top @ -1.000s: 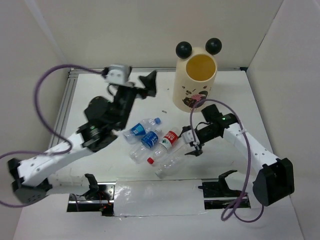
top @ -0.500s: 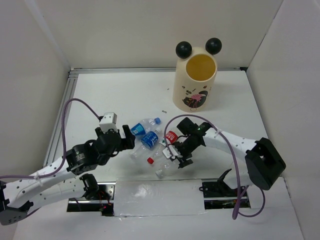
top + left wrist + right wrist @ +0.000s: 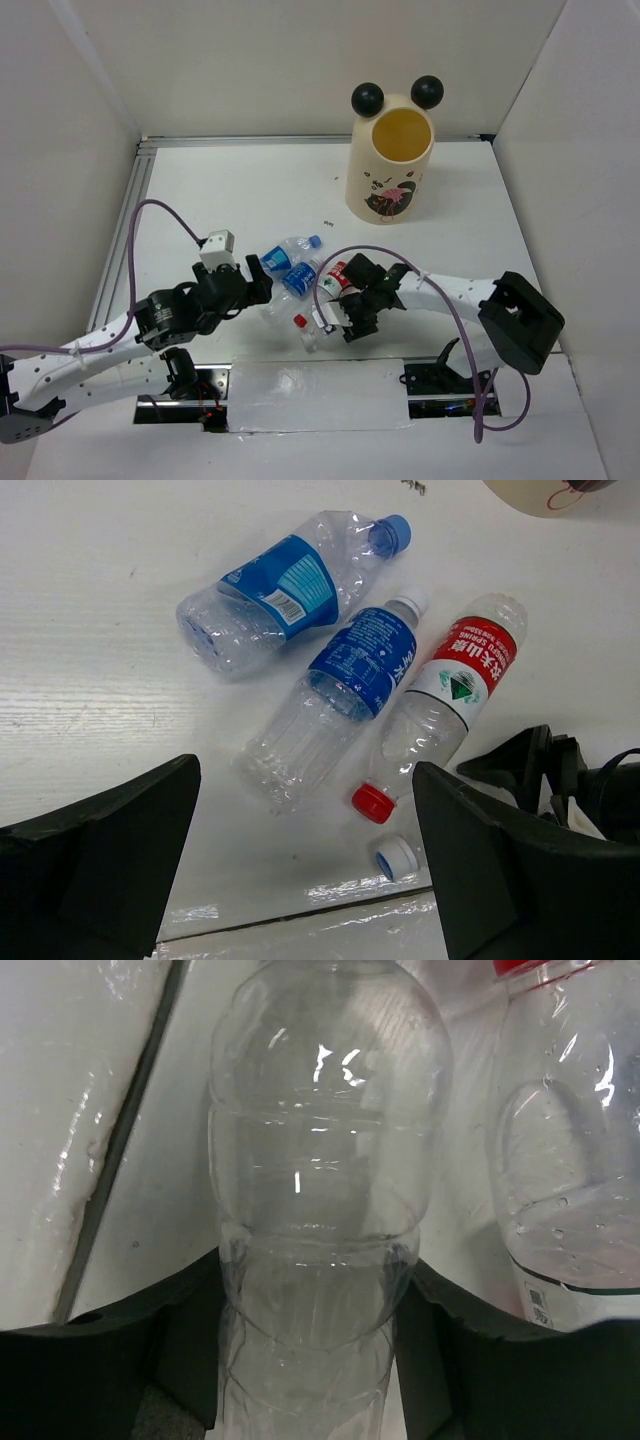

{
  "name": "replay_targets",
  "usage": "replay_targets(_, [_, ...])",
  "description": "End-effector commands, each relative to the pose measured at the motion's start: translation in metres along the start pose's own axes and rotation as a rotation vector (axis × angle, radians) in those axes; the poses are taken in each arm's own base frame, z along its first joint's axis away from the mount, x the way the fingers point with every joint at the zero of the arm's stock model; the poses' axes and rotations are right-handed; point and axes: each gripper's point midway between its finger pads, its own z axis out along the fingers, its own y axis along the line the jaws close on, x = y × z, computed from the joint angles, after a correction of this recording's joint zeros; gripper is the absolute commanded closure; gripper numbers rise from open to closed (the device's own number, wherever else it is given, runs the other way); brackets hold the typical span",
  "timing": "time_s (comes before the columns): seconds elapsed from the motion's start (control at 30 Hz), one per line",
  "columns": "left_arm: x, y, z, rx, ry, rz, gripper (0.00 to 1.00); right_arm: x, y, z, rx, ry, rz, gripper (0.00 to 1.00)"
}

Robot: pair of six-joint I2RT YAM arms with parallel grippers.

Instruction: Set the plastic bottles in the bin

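I'm holding the left gripper (image 3: 260, 290) wide open with nothing in it, hovering just beside three bottles lying side by side on the table (image 3: 200, 200): a crumpled blue-capped bottle (image 3: 290, 580), a blue-labelled bottle (image 3: 355, 665) and a red-labelled bottle (image 3: 460, 670). The right gripper (image 3: 310, 1290) is straddling a clear bottle (image 3: 320, 1160) lying near the front edge. Its fingers (image 3: 100, 1360) seem to be touching both sides, but I can't tell whether they're clamping it. The bin (image 3: 390, 195) is standing upright at the far side, well apart from the bottles.

This is looking like a robotics lab test cell: plain white panel walls (image 3: 250, 70) are enclosing a flat white surface (image 3: 470, 220), a silver metal rail (image 3: 125, 225) is bordering it, and purple cables (image 3: 150, 204) are looping over two white jointed robot arms (image 3: 90, 350).
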Motion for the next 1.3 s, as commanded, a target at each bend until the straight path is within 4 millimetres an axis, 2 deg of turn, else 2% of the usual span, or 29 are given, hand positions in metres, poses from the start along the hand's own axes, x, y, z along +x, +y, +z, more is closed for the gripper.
replay_targets(0.0, [-0.002, -0.006, 0.001, 0.013, -0.007, -0.025, 0.0, -0.013, 0.003, -0.007, -0.003, -0.024, -0.022, 0.43])
replay_targets(0.03, [0.001, -0.004, 0.002, 0.007, -0.003, -0.02, 0.0, -0.017, 0.011, -0.014, -0.041, -0.035, -0.021, 0.54])
replay_targets(0.07, [0.003, -0.006, 0.003, 0.012, 0.004, -0.011, 0.0, -0.043, 0.006, -0.029, -0.035, -0.115, -0.093, 0.57])
replay_targets(0.13, [0.001, -0.01, 0.005, 0.03, -0.009, 0.001, 0.0, -0.062, 0.017, -0.048, -0.073, -0.171, -0.142, 0.62])
replay_targets(0.17, [0.001, -0.012, 0.007, 0.033, -0.012, 0.025, 0.0, -0.087, 0.008, -0.072, -0.024, -0.246, -0.187, 0.65])
replay_targets(0.23, [0.001, -0.015, 0.012, 0.035, -0.015, 0.043, 0.0, -0.103, 0.0, -0.095, 0.032, -0.286, -0.189, 0.65])
replay_targets(0.27, [-0.002, -0.015, 0.012, 0.029, -0.019, 0.055, 0.0, -0.118, -0.012, -0.117, 0.106, -0.311, -0.221, 0.67])
replay_targets(0.3, [-0.001, -0.017, 0.016, 0.025, -0.016, 0.059, 0.0, -0.117, -0.021, -0.131, 0.16, -0.316, -0.205, 0.67])
replay_targets(0.33, [-0.008, -0.02, 0.016, 0.031, -0.033, 0.052, 0.0, -0.118, -0.032, -0.144, 0.227, -0.311, -0.202, 0.67])
replay_targets(0.37, [-0.01, -0.018, 0.02, 0.017, -0.036, 0.062, 0.0, -0.121, -0.052, -0.168, 0.348, -0.317, -0.184, 0.67])
replay_targets(0.4, [-0.009, -0.02, 0.021, 0.017, -0.036, 0.062, 0.0, -0.112, -0.066, -0.181, 0.432, -0.28, -0.156, 0.67])
replay_targets(0.43, [-0.011, -0.016, 0.023, 0.006, -0.04, 0.065, 0.0, -0.114, -0.086, -0.202, 0.544, -0.288, -0.137, 0.67])
replay_targets(0.47, [-0.015, -0.015, 0.024, -0.001, -0.051, 0.052, 0.0, -0.112, -0.096, -0.221, 0.631, -0.279, -0.125, 0.67])
replay_targets(0.5, [-0.017, -0.017, 0.025, 0.005, -0.057, 0.055, 0.0, -0.092, -0.11, -0.237, 0.719, -0.228, -0.066, 0.67])
replay_targets(0.57, [-0.022, -0.01, 0.028, -0.019, -0.067, 0.04, 0.0, -0.091, -0.129, -0.275, 0.871, -0.237, -0.06, 0.67])
replay_targets(0.6, [-0.022, -0.012, 0.029, -0.01, -0.076, 0.046, 0.0, -0.08, -0.135, -0.3, 0.962, -0.232, -0.038, 0.67])
replay_targets(0.67, [-0.021, -0.007, 0.035, -0.014, -0.067, 0.041, 0.0, -0.08, -0.147, -0.333, 1.081, -0.279, -0.069, 0.67])
replay_targets(0.7, [-0.018, -0.004, 0.037, -0.016, -0.06, 0.051, 0.0, -0.069, -0.15, -0.353, 1.142, -0.28, -0.056, 0.67])
replay_targets(0.73, [-0.015, -0.001, 0.04, -0.018, -0.051, 0.06, 0.0, -0.073, -0.153, -0.359, 1.143, -0.331, -0.073, 0.67])
replay_targets(0.77, [-0.017, -0.003, 0.041, -0.006, -0.047, 0.044, 0.0, -0.081, -0.162, -0.381, 1.204, -0.403, -0.061, 0.67])
replay_targets(0.8, [-0.015, -0.004, 0.041, 0.003, -0.039, 0.054, 0.0, -0.068, -0.174, -0.392, 1.232, -0.423, -0.009, 0.67])
replay_targets(0.9, [-0.017, -0.004, 0.042, 0.01, -0.037, 0.064, 0.0, -0.07, -0.197, -0.432, 1.302, -0.534, -0.018, 0.67])
replay_targets(0.93, [-0.019, -0.002, 0.043, 0.003, -0.04, 0.059, 0.0, -0.064, -0.201, -0.429, 1.278, -0.552, 0.012, 0.67])
replay_targets(1.17, [-0.015, -0.005, 0.042, 0.023, -0.022, 0.06, 0.0, -0.066, -0.244, -0.443, 1.234, -0.645, -0.019, 0.64])
replay_targets(1.27, [-0.014, -0.004, 0.042, 0.023, -0.022, 0.051, 0.0, -0.056, -0.261, -0.45, 1.216, -0.694, 0.007, 0.63])
